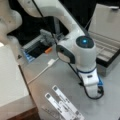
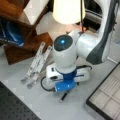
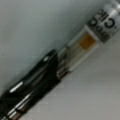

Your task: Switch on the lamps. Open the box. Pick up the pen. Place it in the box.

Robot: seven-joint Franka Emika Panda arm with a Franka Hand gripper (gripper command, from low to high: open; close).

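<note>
The box [image 1: 108, 51] stands open at a front view's right, its lid [image 1: 105, 20] raised and the pale compartmented lining [image 2: 108, 94] showing. My gripper [image 2: 65, 90] is lowered to the tabletop, its fingers hidden under the white and blue hand [image 1: 92, 83]. One dark end of the pen [image 2: 63, 97] pokes out from beneath the hand. Filling the wrist view, the pen [image 3: 50, 72] lies diagonally on the grey table, black grip at lower left, clear and silvery part at upper right. A lit lamp shade [image 2: 67, 11] glows behind the arm.
Two white strips with black squares [image 1: 64, 104] lie near the table's front, also seen as white strips [image 2: 37, 63]. A grey tray with a blue edge [image 1: 33, 50] and a white cable [image 1: 42, 71] lie behind. A wooden shelf [image 2: 22, 30] and a black perforated mat [image 2: 11, 106] border the table.
</note>
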